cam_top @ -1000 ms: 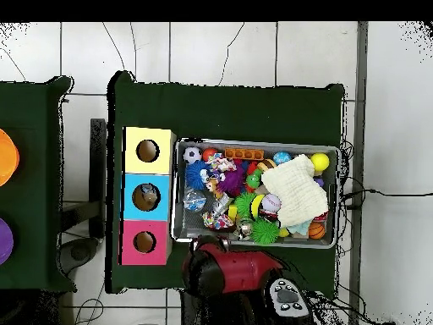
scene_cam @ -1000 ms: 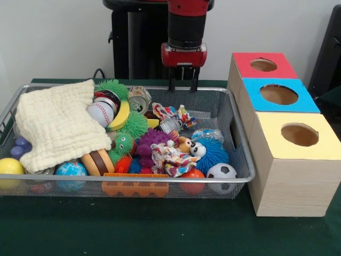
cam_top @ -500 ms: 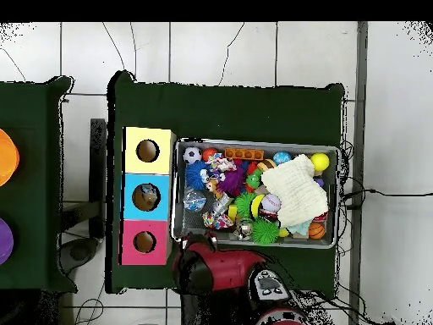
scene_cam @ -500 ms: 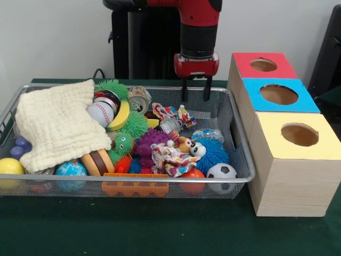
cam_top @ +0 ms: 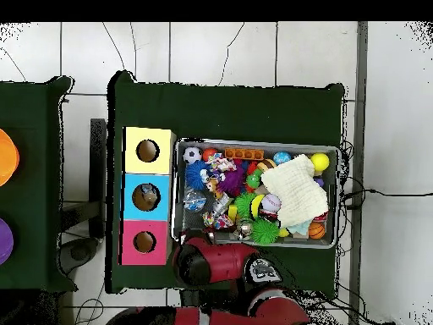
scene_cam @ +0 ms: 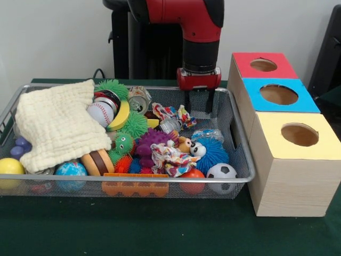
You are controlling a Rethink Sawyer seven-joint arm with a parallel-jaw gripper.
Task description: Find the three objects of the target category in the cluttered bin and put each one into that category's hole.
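Three wooden boxes stand in a row right of the wire mesh bin [scene_cam: 241, 160], each with a round hole in its top: red-topped box [scene_cam: 263, 65] far, blue-topped box [scene_cam: 278, 94] middle, yellow-topped box [scene_cam: 299, 135] near. Target category not evident from the views.

Gripper [scene_cam: 199, 103] hangs at the bin's far right corner, just inside the far rim, its two black fingers [scene_cam: 189, 101] apart with nothing between them. In the overhead view the red arm [cam_top: 211, 262] covers the gripper.

Directly below and slightly left of the gripper: a patterned cloth toy [scene_cam: 171, 113] and a clear plastic bottle [scene_cam: 169, 125]. Nearer: a blue spiky ball with a panda-faced toy against it, a crumpled clear wrapper [scene_cam: 209, 134], a black-and-white soccer ball [scene_cam: 221, 172].

Bin centre is crowded: purple knobbly ball [scene_cam: 153, 140], green spiky balls [scene_cam: 134, 125], a second patterned cloth [scene_cam: 169, 159], orange plastic rack [scene_cam: 135, 185] at the near wall. A metal can [scene_cam: 139, 97] lies at the far side.

Left half: cream waffle-weave cloth [scene_cam: 56, 125] draped over other items, hiding what is beneath. Baseball [scene_cam: 100, 112], globe ball [scene_cam: 71, 169] and yellow ball [scene_cam: 9, 166] show at its edges.
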